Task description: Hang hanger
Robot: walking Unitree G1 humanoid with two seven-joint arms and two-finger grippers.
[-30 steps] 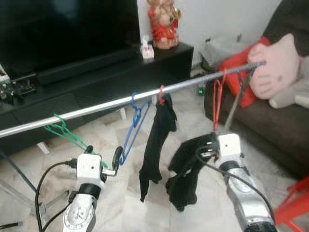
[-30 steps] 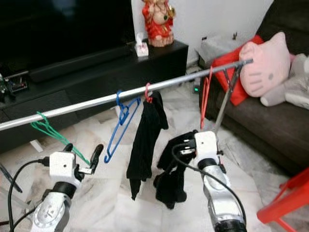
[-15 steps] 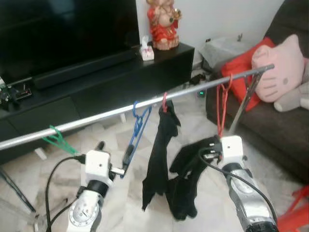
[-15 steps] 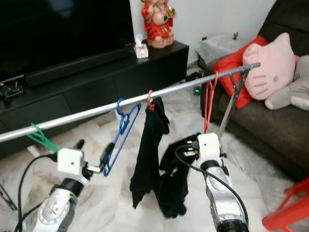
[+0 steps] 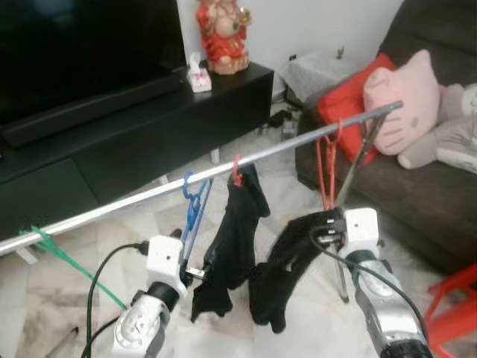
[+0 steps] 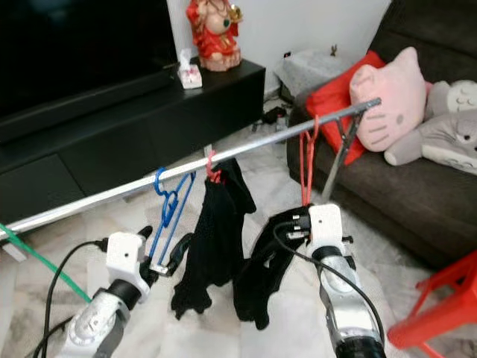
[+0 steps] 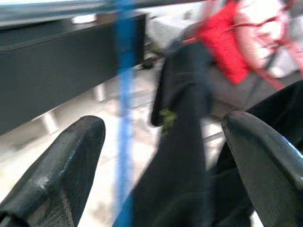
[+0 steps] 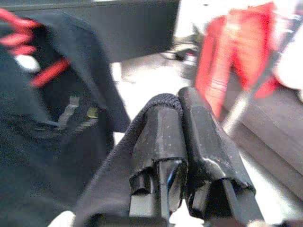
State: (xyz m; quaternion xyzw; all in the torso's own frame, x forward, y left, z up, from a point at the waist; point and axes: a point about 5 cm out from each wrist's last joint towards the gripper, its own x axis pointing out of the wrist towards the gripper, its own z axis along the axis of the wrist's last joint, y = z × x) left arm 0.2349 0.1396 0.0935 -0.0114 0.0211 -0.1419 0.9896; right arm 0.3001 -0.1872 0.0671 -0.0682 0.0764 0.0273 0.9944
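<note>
Below the rail, my right gripper clamps a black garment; my left gripper gapes beside the blue hanger, likely grabbed next.

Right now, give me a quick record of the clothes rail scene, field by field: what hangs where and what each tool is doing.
rail: metal rail slanting across the room
hangers on rail: green hanger, blue hanger, red hanger
hung garment: black garment on a red hook
left tool: left tool open, blue hanger between its fingers
right tool: right tool shut on black cloth, below the red hanger
</note>
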